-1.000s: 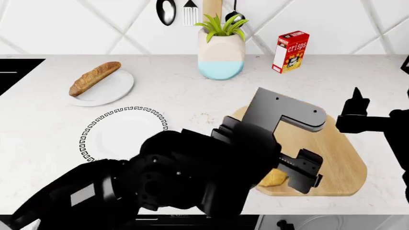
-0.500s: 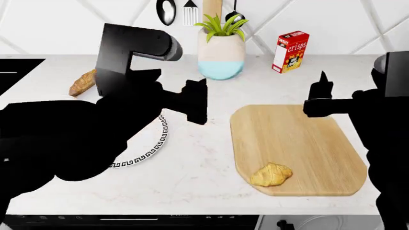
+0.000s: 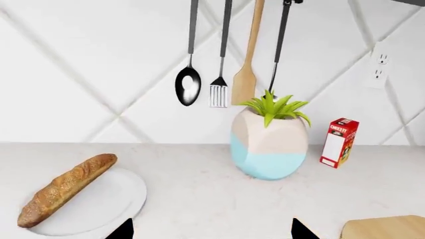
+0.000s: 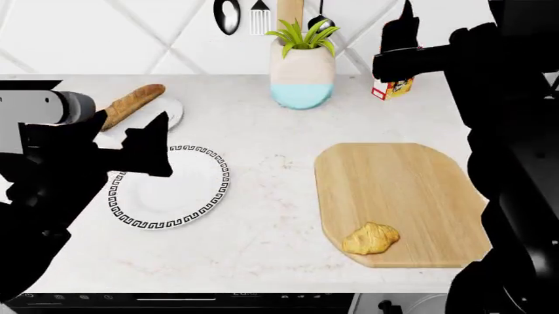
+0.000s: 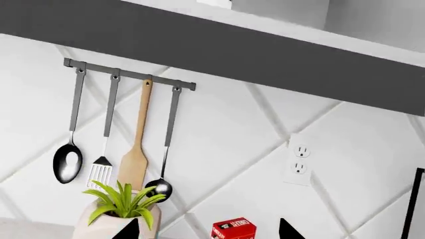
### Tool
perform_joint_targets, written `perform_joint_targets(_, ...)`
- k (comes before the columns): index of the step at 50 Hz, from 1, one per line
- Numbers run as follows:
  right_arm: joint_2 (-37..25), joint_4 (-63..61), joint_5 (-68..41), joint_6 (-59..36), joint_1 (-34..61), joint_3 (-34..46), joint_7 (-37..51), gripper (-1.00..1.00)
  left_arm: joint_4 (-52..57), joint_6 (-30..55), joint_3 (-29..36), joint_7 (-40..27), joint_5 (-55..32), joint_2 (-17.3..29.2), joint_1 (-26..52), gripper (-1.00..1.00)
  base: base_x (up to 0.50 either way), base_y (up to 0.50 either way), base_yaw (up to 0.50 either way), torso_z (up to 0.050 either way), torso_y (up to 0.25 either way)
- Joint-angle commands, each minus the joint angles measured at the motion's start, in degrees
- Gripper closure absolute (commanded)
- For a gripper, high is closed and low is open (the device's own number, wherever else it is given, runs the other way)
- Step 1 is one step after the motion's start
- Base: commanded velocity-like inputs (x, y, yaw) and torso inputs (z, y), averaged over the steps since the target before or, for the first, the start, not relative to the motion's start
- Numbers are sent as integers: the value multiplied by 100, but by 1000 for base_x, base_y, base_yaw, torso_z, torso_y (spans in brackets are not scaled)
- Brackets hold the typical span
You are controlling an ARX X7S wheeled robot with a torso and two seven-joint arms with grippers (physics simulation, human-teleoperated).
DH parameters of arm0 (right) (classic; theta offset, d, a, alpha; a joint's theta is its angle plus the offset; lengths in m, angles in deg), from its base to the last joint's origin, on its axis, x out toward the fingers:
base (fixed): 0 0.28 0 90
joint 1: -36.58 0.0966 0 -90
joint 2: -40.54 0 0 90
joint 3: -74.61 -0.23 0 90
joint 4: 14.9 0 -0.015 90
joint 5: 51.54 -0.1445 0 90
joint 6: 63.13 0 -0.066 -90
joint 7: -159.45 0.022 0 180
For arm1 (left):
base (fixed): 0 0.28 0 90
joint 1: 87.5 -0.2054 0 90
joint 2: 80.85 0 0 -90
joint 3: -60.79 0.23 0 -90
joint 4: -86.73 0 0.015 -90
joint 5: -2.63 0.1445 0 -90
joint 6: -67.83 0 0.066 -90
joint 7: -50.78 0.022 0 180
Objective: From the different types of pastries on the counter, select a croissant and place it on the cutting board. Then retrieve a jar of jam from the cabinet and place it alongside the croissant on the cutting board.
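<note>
The croissant (image 4: 371, 238) lies on the cutting board (image 4: 402, 190), near its front edge. My grippers hold nothing, jaws apart. Reaching up for the jam, my right gripper (image 4: 404, 39) could topple the crisps box (image 4: 394, 87) just beneath.

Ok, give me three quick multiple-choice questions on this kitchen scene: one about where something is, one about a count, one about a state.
1. Where does the croissant lie?
A. on the patterned plate
B. on the cutting board, near its front edge
C. beside the baguette

2. How many utensils hang on the rail?
A. two
B. six
C. four

3. What is on the plate with the black key-pattern rim?
A. nothing
B. the loaf
C. the crisps box

Answers: 1 B, the head view shows it on the board. 2 C, the right wrist view shows four hanging. 3 A, its visible face is bare.
</note>
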State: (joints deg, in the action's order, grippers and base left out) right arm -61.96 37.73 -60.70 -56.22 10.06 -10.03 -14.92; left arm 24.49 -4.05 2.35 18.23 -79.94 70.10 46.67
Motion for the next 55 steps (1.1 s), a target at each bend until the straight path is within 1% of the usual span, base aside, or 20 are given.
perform_joint_targets(1,234,404,80,219,871,559,207,-100,488,-812,-299,162,238,645,-982,-100,0,0,0,0,0)
perform_joint_targets(5,166,457,111,191,1215,723,221,-100,376,-819,-280,266,241,579,-986,-100,0,0,0,0,0)
perform_joint_targets(8,257,656,44,269,1464,594,141,-100,272,-754,-263,314,219,519,-905,-100,0,0,0,0,0)
perform_joint_targets(12,416,1329,22,872,1683,551,79,-100,164,-597,-242,332,182,415,-687,-100,0,0,0,0,0)
perform_joint_targets(18,481,2701,68,1923,2141,487,-44,-100,-112,-116,-92,305,184,61,-76,-100,0,0,0,0,0)
perform_joint_targets(25,526,4225,160,2733,2784,587,-146,-100,-632,379,80,294,228,-357,633,-100,0,0,0,0,0)
perform_joint_targets(27,536,4417,177,2807,2891,617,-146,-100,-725,451,99,320,224,-408,738,-100,0,0,0,0,0)
perform_joint_targets(28,502,4566,161,2766,3092,584,-187,-100,-748,472,100,312,223,-418,772,-100,0,0,0,0,0)
perform_joint_targets(30,400,4912,240,2753,3631,566,-178,-100,-784,497,74,311,173,-411,829,-100,0,0,0,0,0)
perform_joint_targets(31,431,5036,187,2403,4042,576,-252,-100,-838,536,74,310,150,-429,888,-100,0,0,0,0,0)
perform_joint_targets(33,581,5581,165,2257,4481,635,-297,-100,-967,626,89,299,119,-482,1012,-100,0,0,0,0,0)
perform_joint_targets(35,723,6372,226,2701,4640,728,-290,-100,-1019,686,102,275,91,-519,1086,-100,0,0,0,0,0)
perform_joint_targets(38,730,7263,244,3311,4938,675,-320,-100,-935,737,88,188,5,-522,1139,-100,0,0,0,0,0)
perform_joint_targets(43,701,8163,256,3849,5436,715,-498,-100,-799,744,71,81,-50,-534,1150,-100,0,0,0,0,0)
perform_joint_targets(47,798,9102,263,4407,5873,736,-607,-100,-798,765,83,68,-41,-577,1191,-100,0,0,0,0,0)
perform_joint_targets(49,862,9698,261,4740,6122,738,-669,-100,-873,796,108,91,-12,-625,1240,-100,0,0,0,0,0)
perform_joint_targets(52,1006,11028,254,5499,6639,712,-733,-100,-1029,835,154,151,51,-708,1308,-100,0,0,0,0,0)
perform_joint_targets(53,1021,11218,248,5587,6717,686,-731,-100,-1070,838,161,172,62,-727,1317,-100,0,0,0,0,0)
perform_joint_targets(55,997,11231,241,5468,6735,605,-733,-100,-1134,817,146,253,8,-746,1301,-100,0,0,0,0,0)
